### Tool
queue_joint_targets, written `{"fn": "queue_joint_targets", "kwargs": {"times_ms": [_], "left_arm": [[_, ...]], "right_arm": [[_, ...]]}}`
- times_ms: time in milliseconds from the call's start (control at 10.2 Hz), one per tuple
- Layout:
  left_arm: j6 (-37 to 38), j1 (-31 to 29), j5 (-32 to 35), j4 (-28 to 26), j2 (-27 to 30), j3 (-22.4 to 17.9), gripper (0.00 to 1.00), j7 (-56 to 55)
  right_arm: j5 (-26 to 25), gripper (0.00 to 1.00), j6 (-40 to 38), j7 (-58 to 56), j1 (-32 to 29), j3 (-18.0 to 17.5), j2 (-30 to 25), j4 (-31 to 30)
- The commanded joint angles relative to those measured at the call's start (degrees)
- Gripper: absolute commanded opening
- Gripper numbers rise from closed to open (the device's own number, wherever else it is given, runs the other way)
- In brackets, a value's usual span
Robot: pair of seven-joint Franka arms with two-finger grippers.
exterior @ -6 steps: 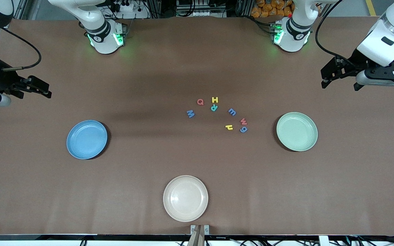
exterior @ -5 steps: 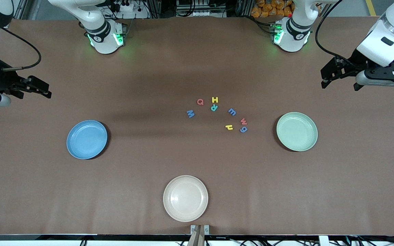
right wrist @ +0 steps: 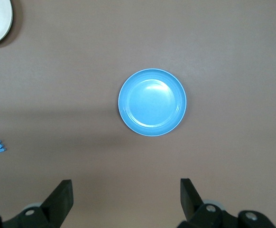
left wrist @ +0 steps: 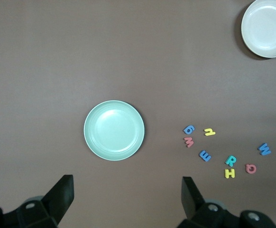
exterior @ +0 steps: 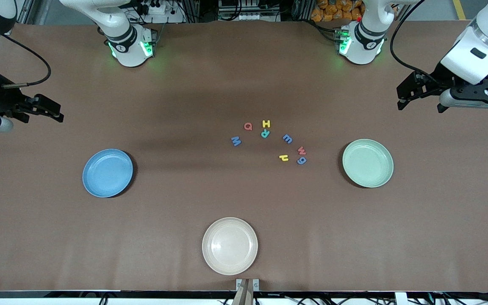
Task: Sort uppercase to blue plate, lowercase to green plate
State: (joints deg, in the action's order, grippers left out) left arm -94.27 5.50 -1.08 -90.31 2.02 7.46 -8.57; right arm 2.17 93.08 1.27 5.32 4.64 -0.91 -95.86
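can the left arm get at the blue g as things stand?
Probably yes. The left claw is open and holds nothing, up over bare table at its own end. The blue g lies flat on the table beside the red w, nothing over it.

Eight foam letters [exterior: 269, 142] clustered mid-bench [exterior: 184, 203], blue plate [exterior: 107, 173] toward the right arm's end, green plate [exterior: 367, 163] toward the left arm's end, cream plate [exterior: 229, 245] nearest the camera, left pincer [exterior: 403, 101] and right pincer [exterior: 55, 113] raised at the bench ends.
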Motion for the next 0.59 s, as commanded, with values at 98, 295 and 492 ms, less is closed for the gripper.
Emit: {"fn": "queue_joint_targets", "kwargs": {"times_ms": [98,295,492], "left_arm": [[0.05,-0.05,-1.47,-1.18,0.97,-0.69,1.00,1.62],[-0.04,-0.40,-1.56,-1.54,0.97,-0.69,1.00,1.45],[-0.04,-0.67,-1.56,-1.63,0.97,-0.69,1.00,1.45]], "right_arm": [[0.03,1.00,-0.09,0.58,0.48,0.11,-0.59,0.33],[0.03,1.00,-0.35,0.49,0.40,0.11,-0.67,0.33],[0.03,1.00,-0.53,0.49,0.40,0.11,-0.59,0.33]]}}
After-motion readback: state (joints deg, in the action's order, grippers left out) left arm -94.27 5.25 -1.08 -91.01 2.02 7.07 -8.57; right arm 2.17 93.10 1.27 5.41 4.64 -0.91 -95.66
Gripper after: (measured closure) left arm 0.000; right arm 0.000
